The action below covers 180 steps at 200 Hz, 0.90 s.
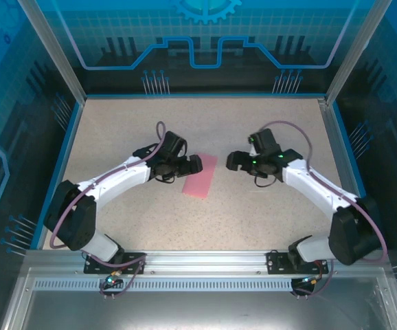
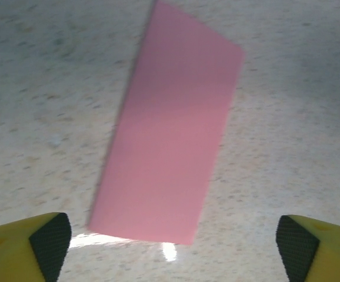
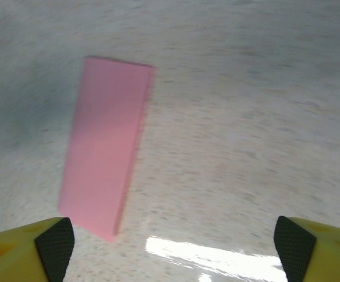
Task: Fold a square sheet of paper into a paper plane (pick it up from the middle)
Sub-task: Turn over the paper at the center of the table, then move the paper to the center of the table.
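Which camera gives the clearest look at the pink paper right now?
The left wrist view: the pink paper lies large and nearly whole, a long rectangle flat on the table. The right wrist view shows it smaller and slanted. The top view shows it small, one corner hidden by the left gripper.

Pink paper (image 1: 202, 182) on a beige counter (image 1: 253, 220) with fine dark speckles, inside blue walls (image 1: 205, 34).
The paper is one plain, even pink. The walls carry lighter blue circuit-style lines, a faint grid and a cog shape. The arms (image 1: 119, 180) are white with black joints and purple cables (image 1: 159, 128); small green lights glow on the right one. The left end effector (image 2: 175, 244) and right end effector (image 3: 176, 247) have yellow fingers (image 2: 14, 249) with black cross-hatched pads (image 2: 51, 242). The rail (image 1: 205, 260) at the near edge is silver-grey.
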{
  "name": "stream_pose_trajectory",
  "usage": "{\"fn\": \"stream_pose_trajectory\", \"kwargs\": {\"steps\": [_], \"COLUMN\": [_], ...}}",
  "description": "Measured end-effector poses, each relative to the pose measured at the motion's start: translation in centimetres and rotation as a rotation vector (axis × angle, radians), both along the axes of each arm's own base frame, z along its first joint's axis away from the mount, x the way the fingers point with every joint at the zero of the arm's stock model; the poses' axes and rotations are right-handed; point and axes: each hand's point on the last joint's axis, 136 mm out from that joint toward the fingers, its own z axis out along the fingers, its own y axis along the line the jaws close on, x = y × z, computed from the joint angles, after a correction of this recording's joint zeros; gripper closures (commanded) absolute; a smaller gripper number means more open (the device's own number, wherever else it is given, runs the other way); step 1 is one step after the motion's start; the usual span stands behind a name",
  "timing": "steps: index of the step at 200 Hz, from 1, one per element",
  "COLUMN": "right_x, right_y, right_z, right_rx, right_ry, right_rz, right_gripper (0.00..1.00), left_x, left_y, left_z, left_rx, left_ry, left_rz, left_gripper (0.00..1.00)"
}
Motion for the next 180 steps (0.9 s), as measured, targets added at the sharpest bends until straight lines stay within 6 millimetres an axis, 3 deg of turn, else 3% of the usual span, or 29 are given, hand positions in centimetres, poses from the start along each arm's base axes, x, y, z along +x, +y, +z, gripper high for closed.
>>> {"fn": "stream_pose_trajectory", "kwargs": {"steps": [33,62,89,120,180], "right_x": [0.7,1.0,1.2,1.3,0.4], "right_y": [7.4,12.5,15.8,17.4,17.0], "right_z": [-1.3,-4.0,-6.1,-8.0,-10.8], "right_rx": [0.007,0.011,0.010,0.007,-0.042], "right_ry": [0.029,0.088,0.126,0.161,0.214], "right_rz": [0.153,0.238,0.289,0.316,0.375], "right_gripper": [0.42,0.50,0.50,0.50,0.49], "left_x": [-0.9,-1.7,-2.1,-2.6,-2.6], "left_y": [4.0,5.9,6.6,7.3,7.5], "left_z": [-1.2,-1.0,-0.1,0.3,0.4], "left_rx": [-0.024,-0.027,-0.029,-0.035,-0.027], "left_ry": [0.016,-0.004,-0.044,-0.066,-0.074], "left_rz": [0.130,0.177,0.190,0.204,0.211], "left_gripper": [0.01,0.02,0.02,0.02,0.01]}}
